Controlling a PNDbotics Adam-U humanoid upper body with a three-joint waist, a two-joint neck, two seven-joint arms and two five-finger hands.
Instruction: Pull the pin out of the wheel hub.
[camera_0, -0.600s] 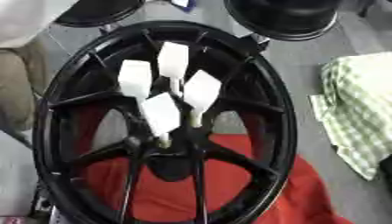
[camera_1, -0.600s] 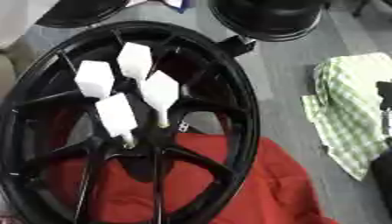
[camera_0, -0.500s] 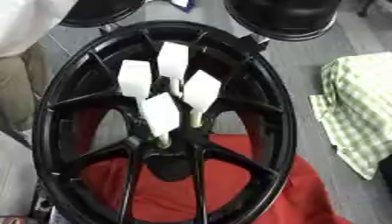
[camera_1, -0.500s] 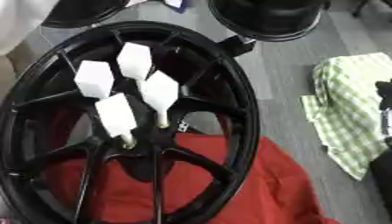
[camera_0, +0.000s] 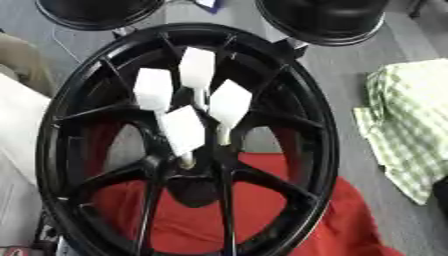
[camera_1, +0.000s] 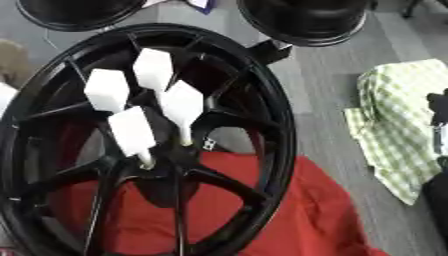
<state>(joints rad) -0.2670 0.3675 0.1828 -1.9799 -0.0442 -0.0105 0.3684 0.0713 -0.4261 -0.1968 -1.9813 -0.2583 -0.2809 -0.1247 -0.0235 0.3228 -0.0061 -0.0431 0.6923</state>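
- A black wheel (camera_0: 306, 130) fills most of the view, lying on a red cloth (camera_0: 289, 220) that shows between its lower spokes and spreads out past its near right rim.
- Four pins with white block-shaped heads (camera_0: 184, 129) stand up out of the hub (camera_0: 197, 165) at the wheel's centre, all seated there, in a tight cluster.
- The nearest pin's stem meets the hub just left of centre; the other three sit behind it, toward the far rim.
- Neither of the robot's hands shows in either view, so there is no saying whether they are wide, narrow or holding anything.
- Right of the wheel, well apart from it, a green checked cloth (camera_0: 411, 120) lies on the grey floor (camera_0: 337, 70).
- Beyond the far rim sit two round black objects (camera_0: 324, 17), one at each side.
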